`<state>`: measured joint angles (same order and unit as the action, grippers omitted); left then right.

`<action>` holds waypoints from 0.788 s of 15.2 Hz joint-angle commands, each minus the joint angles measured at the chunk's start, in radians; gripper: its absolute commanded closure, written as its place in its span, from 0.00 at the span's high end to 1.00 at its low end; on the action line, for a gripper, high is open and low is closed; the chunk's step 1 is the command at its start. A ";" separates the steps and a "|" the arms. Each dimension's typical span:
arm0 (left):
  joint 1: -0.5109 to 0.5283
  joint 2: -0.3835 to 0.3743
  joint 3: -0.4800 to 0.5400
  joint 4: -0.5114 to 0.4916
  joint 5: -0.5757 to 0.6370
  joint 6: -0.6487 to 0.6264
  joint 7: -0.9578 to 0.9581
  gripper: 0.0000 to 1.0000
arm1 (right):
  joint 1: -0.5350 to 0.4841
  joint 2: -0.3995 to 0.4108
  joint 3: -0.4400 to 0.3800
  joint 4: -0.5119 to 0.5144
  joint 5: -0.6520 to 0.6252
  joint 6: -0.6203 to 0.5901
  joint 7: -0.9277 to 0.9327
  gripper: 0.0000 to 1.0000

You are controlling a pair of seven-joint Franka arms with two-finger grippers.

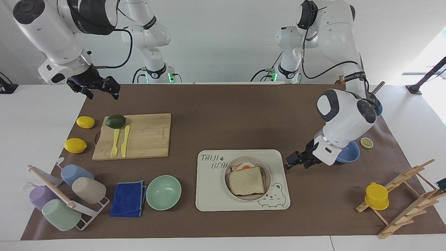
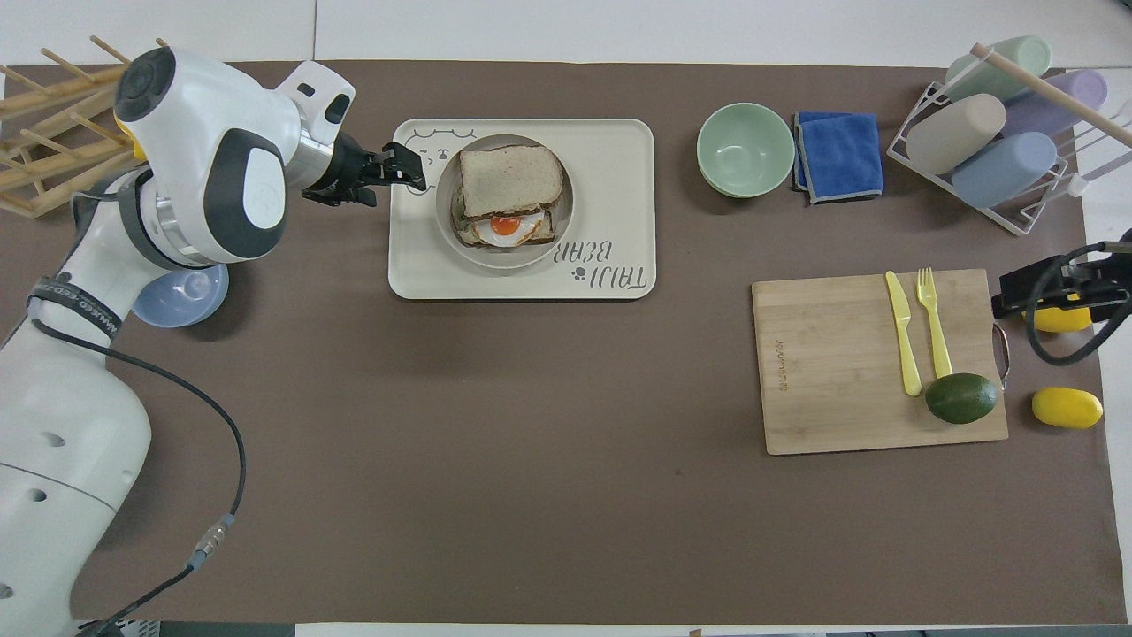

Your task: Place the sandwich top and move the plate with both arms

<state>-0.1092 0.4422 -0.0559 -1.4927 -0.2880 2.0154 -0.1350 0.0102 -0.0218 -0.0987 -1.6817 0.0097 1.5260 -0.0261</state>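
Sandwich top (image 1: 247,180): plain square-ish slice, light brown w/ darker crust, lying flat, slightly askew, on an egg-topped slice; fried egg pokes out at one edge. Plate (image 1: 267,174): small, round, beige-grey, low rim, holding the stack, resting on a cream tray. Both sit lower centre of facing view, upper centre of overhead view.

Bright, even light fills both views, and everything stays in focus. Strong daylight glares white at the facing view's edge by the left arm's end. Shadows on the worktop (image 1: 223,115) are soft and short, close beneath each thing.
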 commanded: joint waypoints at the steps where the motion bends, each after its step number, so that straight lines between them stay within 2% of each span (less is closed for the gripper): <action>1: 0.051 -0.131 -0.004 -0.038 0.079 -0.127 0.020 1.00 | -0.004 -0.012 0.010 -0.004 -0.011 -0.017 -0.017 1.00; 5: 0.121 -0.284 -0.002 -0.041 0.145 -0.269 0.017 1.00 | -0.003 -0.014 0.011 -0.006 -0.011 -0.018 -0.017 1.00; 8: 0.155 -0.367 0.002 -0.038 0.173 -0.358 0.008 1.00 | -0.004 -0.014 0.011 -0.006 -0.011 -0.018 -0.018 1.00; 12: 0.048 -0.471 0.076 -0.031 0.276 -0.538 0.008 1.00 | -0.004 -0.014 0.011 -0.006 -0.011 -0.017 -0.018 1.00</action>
<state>0.0146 0.0298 -0.0336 -1.4967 -0.0602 1.5478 -0.1258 0.0108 -0.0218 -0.0946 -1.6817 0.0097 1.5247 -0.0261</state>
